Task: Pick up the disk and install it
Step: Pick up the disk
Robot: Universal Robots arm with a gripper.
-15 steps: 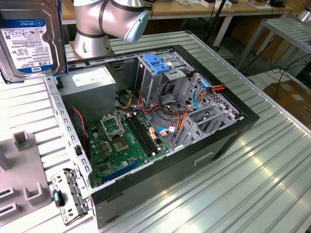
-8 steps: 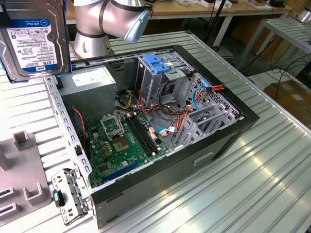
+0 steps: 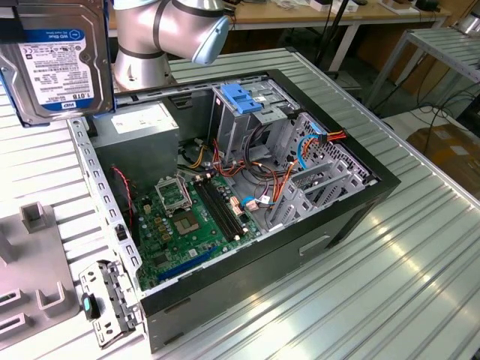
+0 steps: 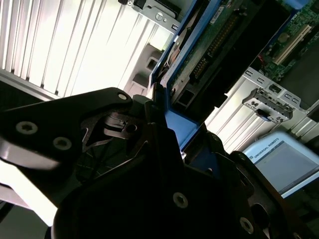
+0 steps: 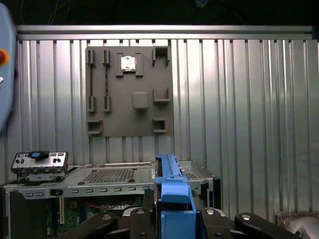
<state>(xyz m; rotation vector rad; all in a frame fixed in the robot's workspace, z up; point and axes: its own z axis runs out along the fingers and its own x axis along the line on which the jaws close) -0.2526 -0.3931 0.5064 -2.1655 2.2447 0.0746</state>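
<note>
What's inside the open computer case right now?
A green motherboard, a grey power supply, a metal cage with a blue top and loose cables. Whatever lies beneath the cage and cables is covered. The disk is not inside yet.

Soft overhead light fills the exterior view, sheen on the worktop (image 3: 390,285), shadow inside the computer case (image 3: 225,300); in the second wrist view the worktop glares white and my fingers (image 4: 158,127), clamped on the disk (image 4: 219,45), stand nearly black. The first wrist view is evenly lit.
</note>
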